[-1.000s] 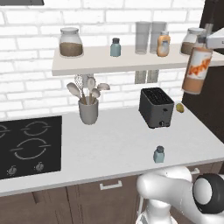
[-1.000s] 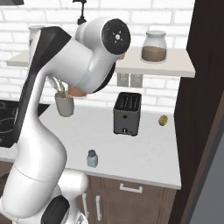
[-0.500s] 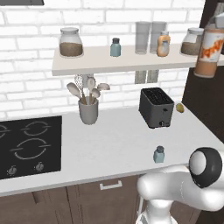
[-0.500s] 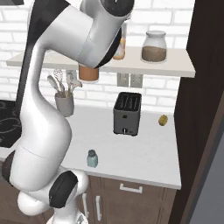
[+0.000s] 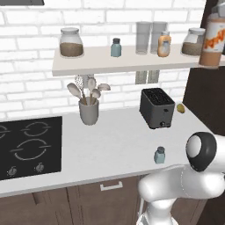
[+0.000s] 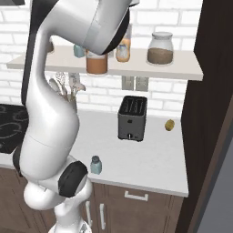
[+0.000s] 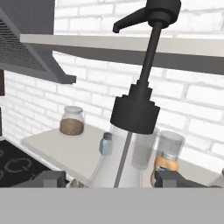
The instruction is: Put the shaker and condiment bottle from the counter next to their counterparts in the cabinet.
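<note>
My gripper (image 7: 111, 180) is shut on the condiment bottle (image 5: 212, 38), a tall orange-brown bottle with a white-and-orange label. I hold it upright in front of the middle of the cabinet (image 5: 132, 64), a pale shelf board. In the hand view its black pump spout (image 7: 146, 65) rises between my fingertips (image 7: 49, 179). The shaker (image 5: 160, 155) stands on the counter near the front edge, below and left of the bottle. On the shelf stand the counterparts: a twin shaker (image 5: 116, 47) and a squat orange bottle (image 5: 164, 44).
Two brown-filled jars (image 5: 70, 42) (image 5: 193, 41) and two clear glasses (image 5: 143, 37) share the shelf. A black toaster (image 5: 157, 107), a utensil holder (image 5: 89, 112) and a small yellow-green fruit (image 5: 180, 107) sit on the counter. The stove (image 5: 26, 145) is at left, a dark tall panel (image 6: 209, 113) at right.
The arm has lifted the condiment bottle up and slightly right, from a tilted pose below shelf height to upright at shelf level. The counter shaker has not moved.
</note>
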